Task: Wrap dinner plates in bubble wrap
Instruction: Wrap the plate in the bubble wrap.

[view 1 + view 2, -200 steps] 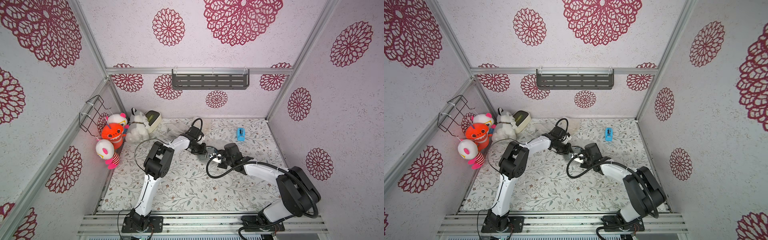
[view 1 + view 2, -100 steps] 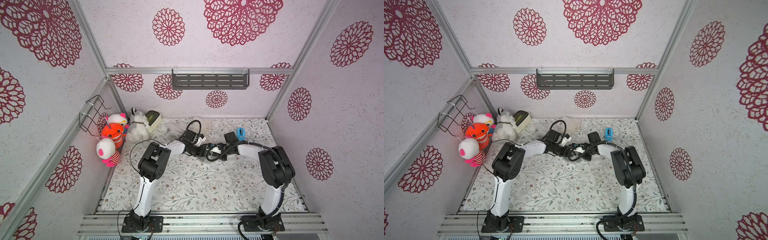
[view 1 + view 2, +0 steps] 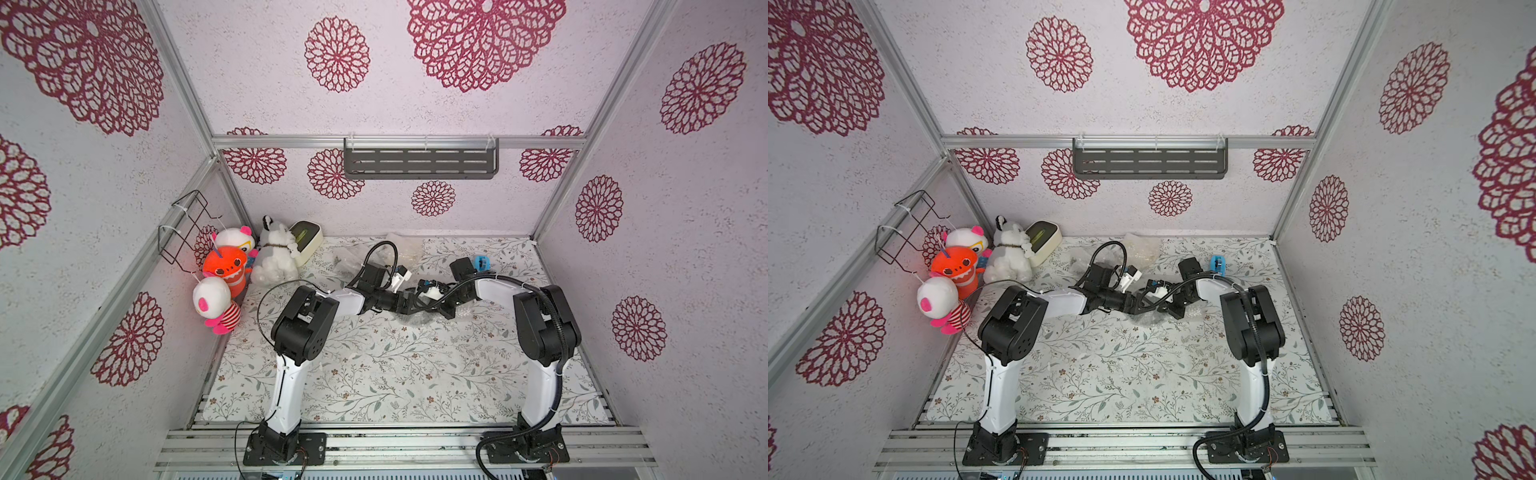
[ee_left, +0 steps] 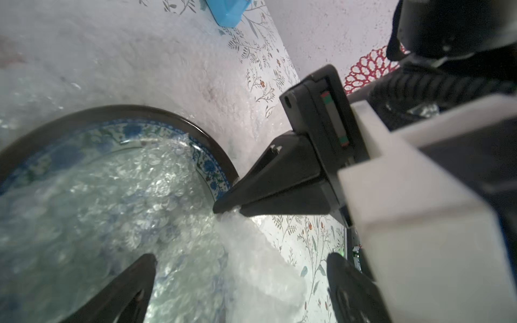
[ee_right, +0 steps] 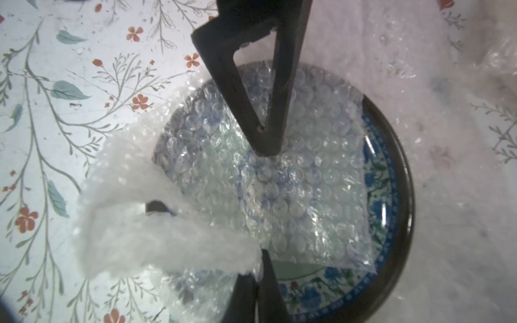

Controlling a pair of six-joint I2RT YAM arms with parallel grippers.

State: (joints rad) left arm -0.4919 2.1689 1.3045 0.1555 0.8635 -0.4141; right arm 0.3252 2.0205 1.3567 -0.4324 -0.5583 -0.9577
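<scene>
Wrap (image 5: 307, 167) blurs most of the plate (image 5: 402, 181), whose rim runs off the right wrist view's edge. The left wrist view crops the dispenser (image 4: 226, 11) too. In both top views the plate is barely discernible.

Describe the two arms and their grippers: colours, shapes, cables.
The left arm and right arm have white link shells, bulky black joint housings and black bases. A ribbed black hose runs along the right arm; thin black cables loop off the left. The left gripper and right gripper have black, tapering wedge fingers.
</scene>
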